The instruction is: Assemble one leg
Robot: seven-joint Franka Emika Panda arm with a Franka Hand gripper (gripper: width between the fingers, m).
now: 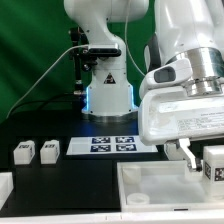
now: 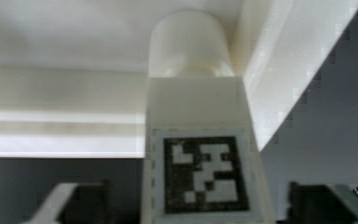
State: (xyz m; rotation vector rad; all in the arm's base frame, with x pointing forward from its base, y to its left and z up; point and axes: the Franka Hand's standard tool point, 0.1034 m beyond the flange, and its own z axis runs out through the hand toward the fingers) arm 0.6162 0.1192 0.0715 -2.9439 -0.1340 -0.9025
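Observation:
A leg [image 2: 197, 150], a white block with a square tag and a rounded peg end, lies between my fingers in the wrist view. Its peg points toward the large white tray-like part [image 2: 69, 100]. My gripper [image 2: 197, 206] is open, and a dark gap shows on each side between the fingers [image 2: 82, 205] and the leg. In the exterior view my gripper [image 1: 199, 158] hangs at the right, just above the tray part's [image 1: 150, 190] far right corner. The same leg [image 1: 212, 166] shows there beside one finger.
Two more legs [image 1: 22, 152] [image 1: 48, 150] stand at the exterior view's left on the black table. The marker board [image 1: 112, 145] lies in front of the arm's base [image 1: 108, 95]. Another white part [image 1: 5, 186] sits at the lower left edge.

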